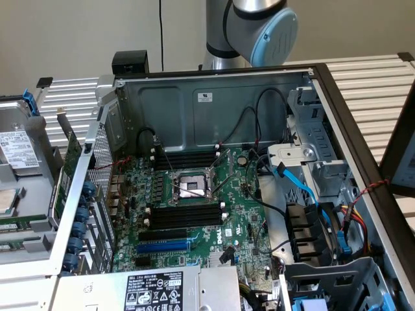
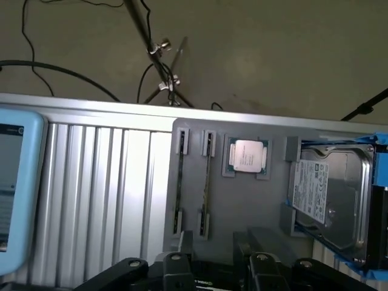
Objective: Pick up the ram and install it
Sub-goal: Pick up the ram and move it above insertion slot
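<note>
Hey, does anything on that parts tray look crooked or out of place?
The hard drive looks skewed in its blue holder, not square with the grey tray the way the processor is. Nothing else stands out.

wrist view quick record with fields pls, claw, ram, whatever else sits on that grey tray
claw: open, holding nothing, hovers at the grey tray's edge near the ram
ram: thin stick standing on edge in a slotted holder on the tray
cpu: flat in its pocket, between the ram holders and the hard drive
hard drive: label up, in a blue-edged cradle
task state: ram not yet picked up
</note>
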Controlling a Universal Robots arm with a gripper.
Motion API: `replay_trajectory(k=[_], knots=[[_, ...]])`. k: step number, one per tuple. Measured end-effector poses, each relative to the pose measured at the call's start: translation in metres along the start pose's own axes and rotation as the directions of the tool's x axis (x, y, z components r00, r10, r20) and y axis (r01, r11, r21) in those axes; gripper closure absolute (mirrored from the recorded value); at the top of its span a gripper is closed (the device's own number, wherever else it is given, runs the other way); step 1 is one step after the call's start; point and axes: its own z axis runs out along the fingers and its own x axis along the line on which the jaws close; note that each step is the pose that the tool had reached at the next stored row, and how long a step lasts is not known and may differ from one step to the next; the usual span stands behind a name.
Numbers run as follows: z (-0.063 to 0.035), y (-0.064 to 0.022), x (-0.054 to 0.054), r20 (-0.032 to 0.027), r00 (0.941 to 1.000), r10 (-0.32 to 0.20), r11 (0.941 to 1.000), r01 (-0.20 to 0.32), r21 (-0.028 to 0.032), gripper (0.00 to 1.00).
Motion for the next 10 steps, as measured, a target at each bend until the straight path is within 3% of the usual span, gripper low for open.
replay_trajectory(k=[1, 10], knots=[[0.0019, 0.0000, 0.000, 0.0000, 1.0000, -0.003, 1.0000, 0.003, 0.0000, 0.58], [0.0181, 0.0009, 0.010, -0.0002, 0.9999, -0.010, 0.9999, 0.010, -0.0004, 0.58]])
